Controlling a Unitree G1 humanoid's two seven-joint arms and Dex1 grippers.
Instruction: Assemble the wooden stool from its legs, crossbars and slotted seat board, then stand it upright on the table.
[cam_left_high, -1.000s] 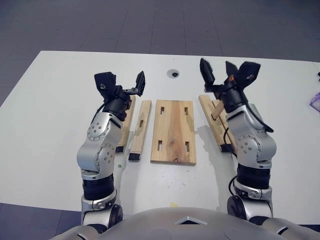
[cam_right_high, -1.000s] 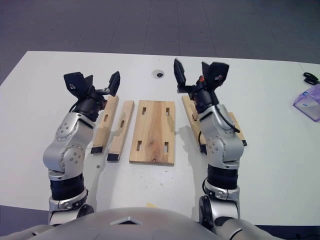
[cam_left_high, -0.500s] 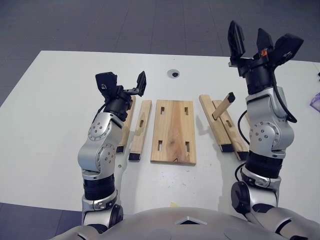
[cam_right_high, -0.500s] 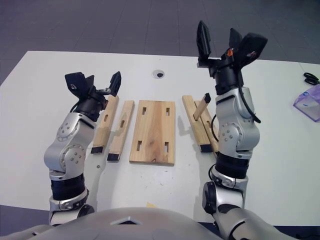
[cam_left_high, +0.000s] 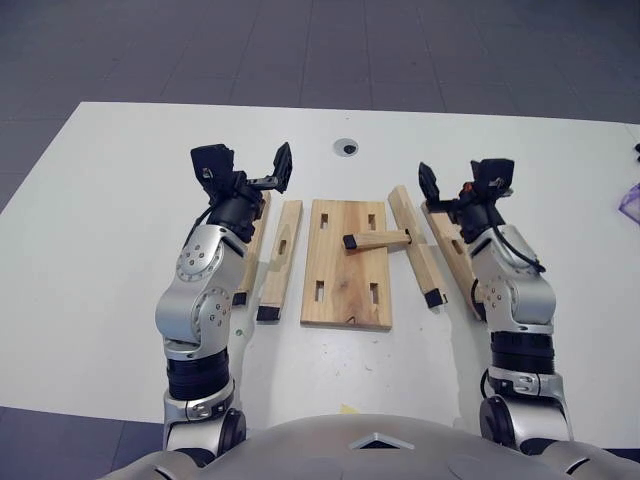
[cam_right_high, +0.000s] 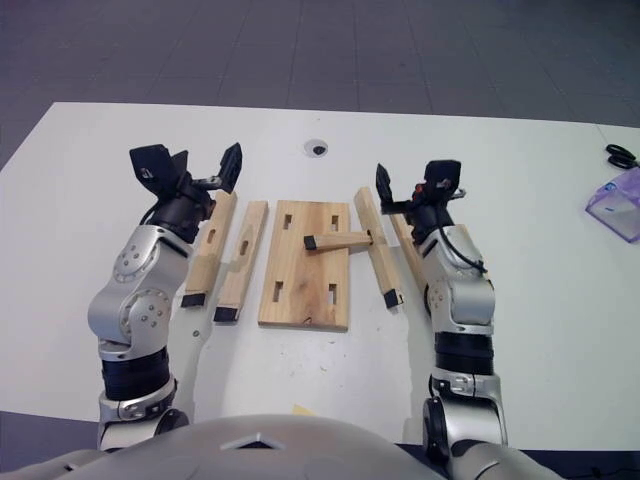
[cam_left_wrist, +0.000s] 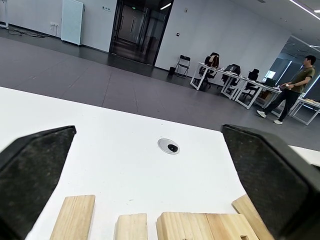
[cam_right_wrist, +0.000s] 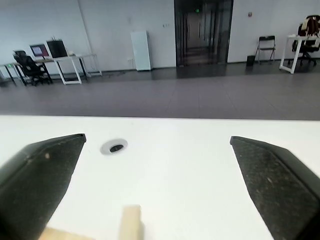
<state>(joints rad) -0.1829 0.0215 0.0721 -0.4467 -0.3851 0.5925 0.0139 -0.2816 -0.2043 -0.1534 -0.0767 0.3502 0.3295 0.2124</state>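
The slotted seat board (cam_left_high: 345, 285) lies flat at the table's middle. A short crossbar (cam_left_high: 380, 240) with a black end rests across its far right part, touching a tilted leg (cam_left_high: 418, 250). Another leg (cam_left_high: 452, 252) lies partly under my right arm. Two slotted legs (cam_left_high: 281, 255) lie left of the board, the outer one (cam_left_high: 251, 248) below my left wrist. My left gripper (cam_left_high: 245, 166) hangs open above those legs' far ends, holding nothing. My right gripper (cam_left_high: 464, 181) is open and empty over the right legs' far ends. Its fingers (cam_right_wrist: 40, 170) stand wide apart.
A round cable hole (cam_left_high: 347, 148) sits in the white table (cam_left_high: 120, 200) beyond the board. A purple box (cam_right_high: 617, 205) and a small dark item (cam_right_high: 620, 153) lie at the far right edge. Bare tabletop stretches to the left and near side.
My right arm rose high, then came back down low. The crossbar that leaned on the right legs has fallen onto the seat board, and the inner right leg has shifted toward the board. The left arm kept still.
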